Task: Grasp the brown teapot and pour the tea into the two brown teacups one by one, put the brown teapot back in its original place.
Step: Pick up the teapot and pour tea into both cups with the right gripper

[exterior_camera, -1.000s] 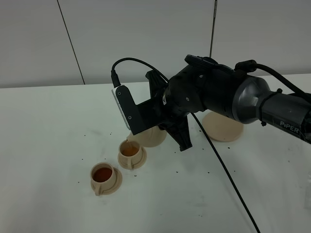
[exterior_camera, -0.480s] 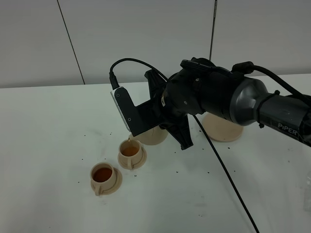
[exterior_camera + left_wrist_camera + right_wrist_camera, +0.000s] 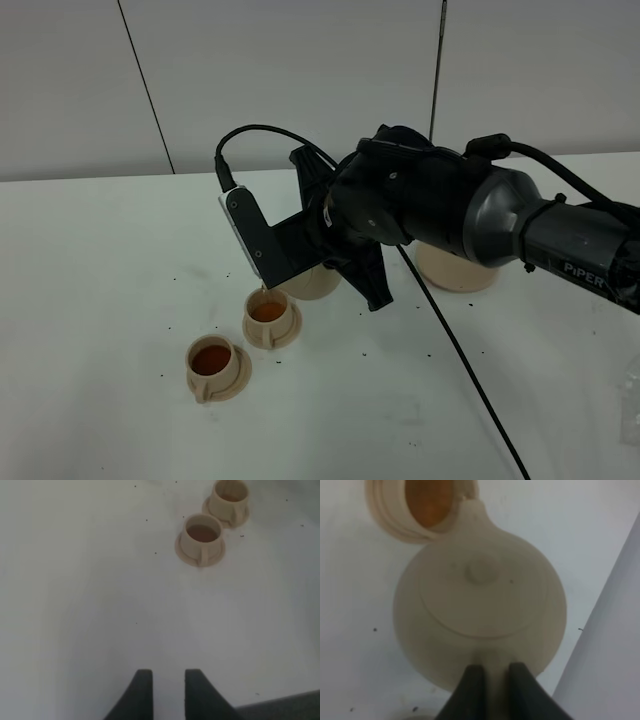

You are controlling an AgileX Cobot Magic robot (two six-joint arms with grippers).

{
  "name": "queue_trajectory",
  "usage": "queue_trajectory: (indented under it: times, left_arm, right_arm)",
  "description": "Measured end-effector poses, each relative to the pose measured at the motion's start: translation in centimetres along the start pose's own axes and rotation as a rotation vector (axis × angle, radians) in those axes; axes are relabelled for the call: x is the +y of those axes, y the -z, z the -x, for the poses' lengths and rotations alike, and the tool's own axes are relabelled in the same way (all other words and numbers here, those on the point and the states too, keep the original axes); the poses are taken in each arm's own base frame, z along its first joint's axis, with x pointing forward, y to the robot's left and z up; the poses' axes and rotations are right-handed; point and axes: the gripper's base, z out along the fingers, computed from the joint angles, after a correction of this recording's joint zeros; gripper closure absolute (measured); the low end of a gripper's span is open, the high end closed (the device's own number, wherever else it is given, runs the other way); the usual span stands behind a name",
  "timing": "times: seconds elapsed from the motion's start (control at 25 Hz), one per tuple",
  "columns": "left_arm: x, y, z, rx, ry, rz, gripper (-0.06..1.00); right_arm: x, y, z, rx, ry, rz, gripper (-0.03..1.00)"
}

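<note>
Now my right gripper (image 3: 495,669) pinches the brown teapot (image 3: 480,610), tipped over the far teacup (image 3: 268,314); the near teacup (image 3: 212,362) is filled, and the wide saucer (image 3: 455,270) awaits.

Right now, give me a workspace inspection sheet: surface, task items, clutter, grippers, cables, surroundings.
Surface: white table, dotted with dark specks.
Job's things: brown teapot tilted, spout over far teacup, which is part filled with pale tea; near teacup holds darker tea; large saucer partly hidden behind arm.
Clutter: clear plastic item at the table's right edge.
Grippers: right gripper shut on teapot handle; left gripper slightly open, holding nothing.
Cables: black cable trails across table.
Surroundings: pale wall panels.
</note>
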Motion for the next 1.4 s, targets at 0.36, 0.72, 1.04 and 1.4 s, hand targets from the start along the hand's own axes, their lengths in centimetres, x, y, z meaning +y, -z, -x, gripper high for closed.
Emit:
queue_trajectory:
  times: [0.36,0.72,1.04,1.4]
  left_arm:
    - [0.00,0.00,0.00,0.000,0.000,0.000,0.71]
    - [0.00,0.00,0.00,0.000,0.000,0.000,0.71]
    - [0.00,0.00,0.00,0.000,0.000,0.000,0.71]
    - [0.00,0.00,0.00,0.000,0.000,0.000,0.71]
  right_arm:
    - [0.15,0.08,0.32,0.017,0.009,0.011,0.87]
    - [0.19,0.14,0.57,0.022,0.008,0.011,0.87]
    - [0.19,0.14,0.55,0.024,0.011,0.011,0.87]
    - [0.19,0.14,0.55,0.025,0.012,0.011,0.87]
